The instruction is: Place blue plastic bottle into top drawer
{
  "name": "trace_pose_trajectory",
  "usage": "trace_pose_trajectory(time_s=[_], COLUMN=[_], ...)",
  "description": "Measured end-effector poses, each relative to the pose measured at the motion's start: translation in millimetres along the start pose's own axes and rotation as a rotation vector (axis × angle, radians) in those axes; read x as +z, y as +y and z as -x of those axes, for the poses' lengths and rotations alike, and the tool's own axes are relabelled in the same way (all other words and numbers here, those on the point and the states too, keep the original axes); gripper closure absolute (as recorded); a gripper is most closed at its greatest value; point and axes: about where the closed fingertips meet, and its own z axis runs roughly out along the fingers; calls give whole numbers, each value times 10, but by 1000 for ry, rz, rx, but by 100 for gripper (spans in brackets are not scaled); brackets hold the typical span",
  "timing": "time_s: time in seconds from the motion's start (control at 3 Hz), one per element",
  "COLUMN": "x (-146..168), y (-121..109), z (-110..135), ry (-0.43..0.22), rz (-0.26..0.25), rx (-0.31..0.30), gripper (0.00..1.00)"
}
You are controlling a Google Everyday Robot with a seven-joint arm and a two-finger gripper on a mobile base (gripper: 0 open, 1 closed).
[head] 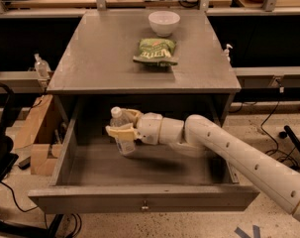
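Observation:
The blue plastic bottle (122, 132) is a clear, faintly bluish bottle with a white cap, standing upright inside the open top drawer (144, 197), toward its back left. My gripper (123, 124) reaches in from the right on a long white arm. Its tan fingers (119, 131) are opening around the bottle's upper body. The bottle's base is at or very near the drawer floor. The drawer is pulled far out, with its flat front panel and small central knob toward the camera.
On the cabinet top (105, 58) sit a white bowl (164, 22) and a green snack bag (156, 51). A small pump bottle (227, 51) stands right of the cabinet and another small bottle (41, 66) on the left ledge. Cardboard boxes (38, 133) stand at left.

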Motion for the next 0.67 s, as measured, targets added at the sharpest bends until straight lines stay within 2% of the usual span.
trace_pose_trajectory(time_s=[0.33, 0.67], x=[19, 35], y=[13, 24], z=[6, 11], ry=[-1, -1], rz=[4, 7], rx=[0, -1], gripper=[12, 0])
